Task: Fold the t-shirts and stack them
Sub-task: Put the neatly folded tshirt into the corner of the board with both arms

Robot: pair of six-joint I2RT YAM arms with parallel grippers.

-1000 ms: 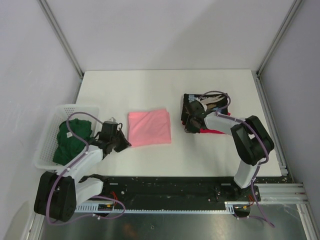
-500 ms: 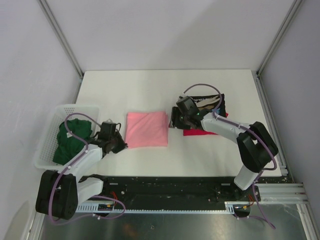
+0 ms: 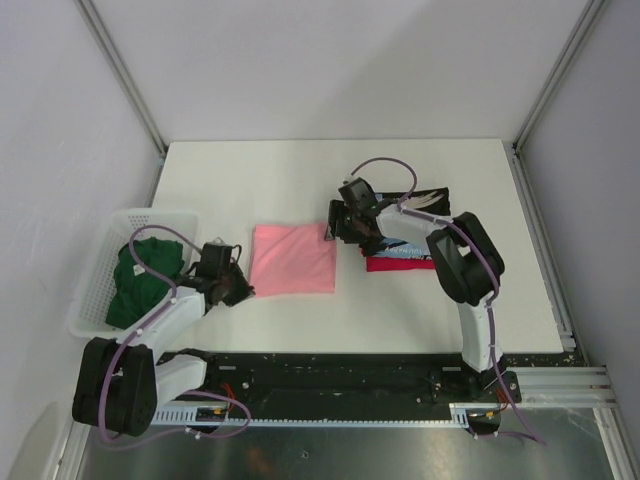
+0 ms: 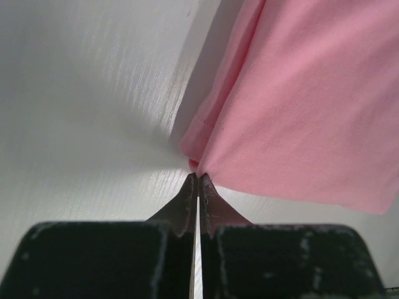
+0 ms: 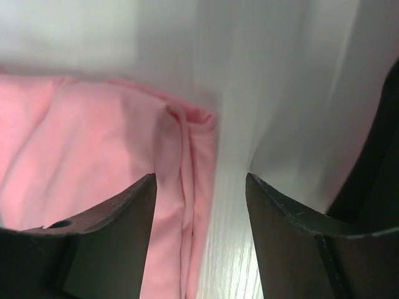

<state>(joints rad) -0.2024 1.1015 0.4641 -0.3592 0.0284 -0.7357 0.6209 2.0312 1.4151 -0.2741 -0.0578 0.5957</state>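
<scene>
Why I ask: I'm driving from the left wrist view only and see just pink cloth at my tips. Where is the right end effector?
Observer: The right end effector is open above the pink t-shirt's far right corner.
Operator: Any stack started?
Observer: Yes. The black printed t-shirt lies on the red t-shirt, to the right of the pink one.
Operator: Anything left to fold?
Observer: A dark green t-shirt sits bunched in the white basket at the left.
</scene>
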